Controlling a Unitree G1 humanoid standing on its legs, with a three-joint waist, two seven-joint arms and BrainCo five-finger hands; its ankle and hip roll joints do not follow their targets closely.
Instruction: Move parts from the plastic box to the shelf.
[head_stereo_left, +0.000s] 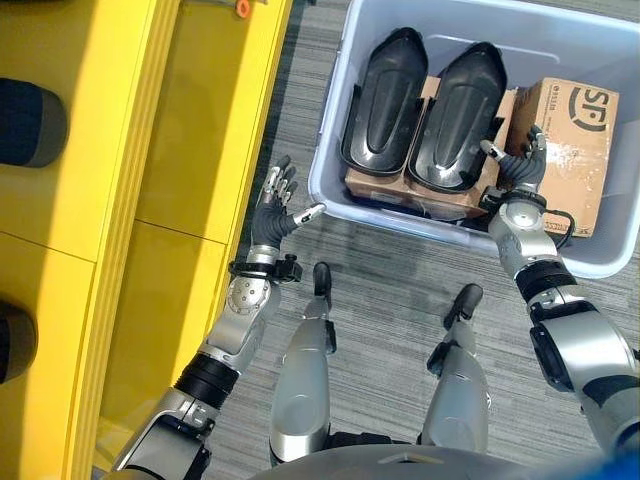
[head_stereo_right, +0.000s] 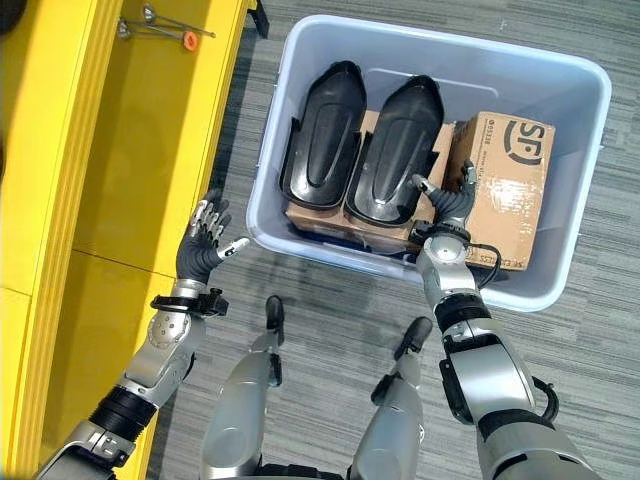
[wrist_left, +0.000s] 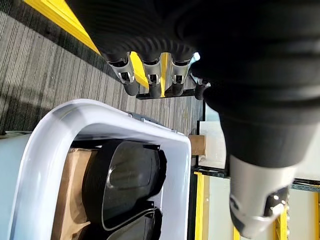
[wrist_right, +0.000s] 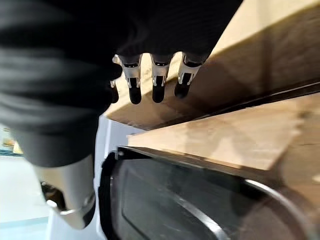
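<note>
A pale plastic box (head_stereo_left: 395, 215) stands on the floor at the upper right. Two black moulded parts (head_stereo_left: 385, 100) (head_stereo_left: 455, 115) lie side by side in it on flat cardboard (head_stereo_left: 400, 190). A brown cardboard box (head_stereo_left: 575, 140) lies beside them. My right hand (head_stereo_left: 520, 165) reaches over the box's near wall, open, its fingers (wrist_right: 157, 85) straight between the right black part (wrist_right: 165, 200) and the cardboard box (wrist_right: 260, 65). My left hand (head_stereo_left: 275, 205) hovers open outside the box's near left corner, holding nothing. The yellow shelf (head_stereo_left: 190, 120) runs along the left.
Two dark rounded things (head_stereo_left: 30, 122) (head_stereo_left: 15, 340) sit on the shelf at the far left. A small orange-tipped item (head_stereo_right: 188, 40) lies on the shelf's top end. Grey carpet floor (head_stereo_left: 390, 290) lies between shelf and box.
</note>
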